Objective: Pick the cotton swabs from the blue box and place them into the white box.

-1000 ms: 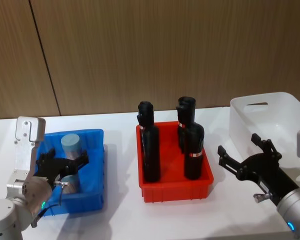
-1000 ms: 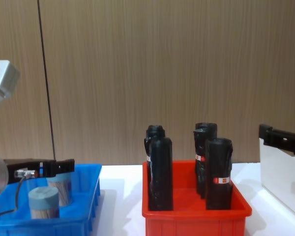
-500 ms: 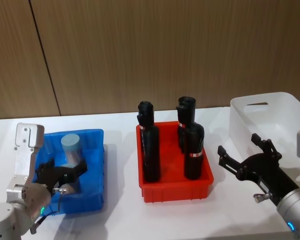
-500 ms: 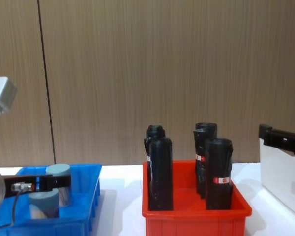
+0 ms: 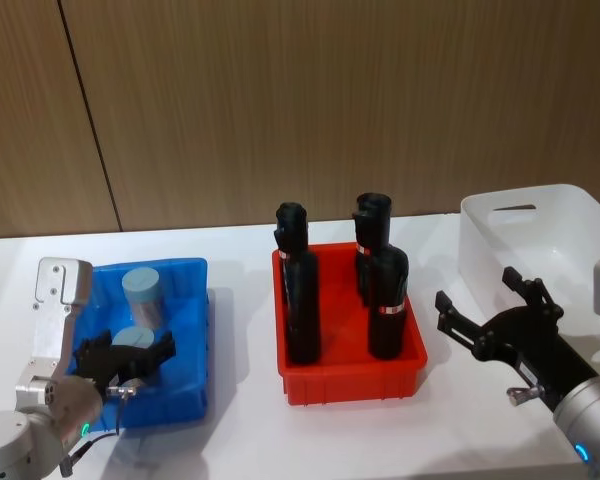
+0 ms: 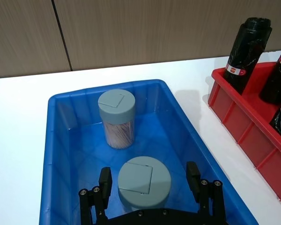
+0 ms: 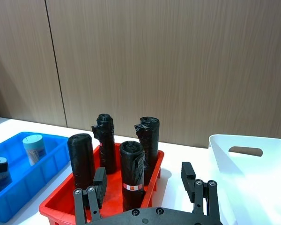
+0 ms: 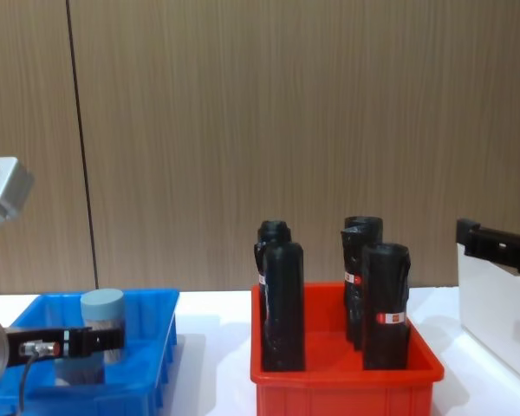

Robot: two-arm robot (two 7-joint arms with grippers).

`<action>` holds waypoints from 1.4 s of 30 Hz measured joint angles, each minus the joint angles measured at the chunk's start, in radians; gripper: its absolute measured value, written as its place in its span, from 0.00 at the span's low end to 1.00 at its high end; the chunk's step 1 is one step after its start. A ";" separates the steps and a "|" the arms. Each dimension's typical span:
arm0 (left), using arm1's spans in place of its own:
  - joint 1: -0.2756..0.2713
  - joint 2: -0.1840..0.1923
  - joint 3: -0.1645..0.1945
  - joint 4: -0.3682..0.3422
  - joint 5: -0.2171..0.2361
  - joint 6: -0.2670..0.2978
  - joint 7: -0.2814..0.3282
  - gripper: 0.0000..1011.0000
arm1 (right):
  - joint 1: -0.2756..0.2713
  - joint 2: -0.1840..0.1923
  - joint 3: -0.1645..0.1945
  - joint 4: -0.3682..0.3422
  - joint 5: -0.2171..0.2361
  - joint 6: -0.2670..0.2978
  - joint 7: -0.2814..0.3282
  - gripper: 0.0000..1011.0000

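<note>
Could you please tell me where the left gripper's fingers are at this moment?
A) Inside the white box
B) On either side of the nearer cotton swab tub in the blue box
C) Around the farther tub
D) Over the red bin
B: the left gripper is open, a finger each side of the nearer cotton swab tub in the blue box.

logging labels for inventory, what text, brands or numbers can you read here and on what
Nothing reads clearly.
The red-white labels on the black bottles: print too small to read.
Square patch on the lid of the near cotton swabs, inside the open left gripper: looks blank.
Lid of the far cotton swabs: same.
On the blue box, red bin, white box: no markings seen.
</note>
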 joint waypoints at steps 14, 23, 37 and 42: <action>-0.006 -0.005 0.002 0.032 0.029 -0.006 -0.034 0.83 | 0.000 0.000 0.000 0.000 0.000 0.000 0.000 0.99; -0.002 -0.004 0.005 0.034 0.060 -0.031 -0.043 0.66 | 0.000 0.000 0.000 0.000 0.000 0.000 0.000 0.99; 0.019 0.014 0.001 -0.051 0.110 -0.051 -0.046 0.66 | 0.000 0.000 0.000 0.000 0.000 0.000 0.000 0.99; 0.029 0.023 -0.004 -0.104 0.119 -0.055 -0.049 0.66 | 0.000 0.000 0.000 0.000 0.000 0.000 0.000 0.99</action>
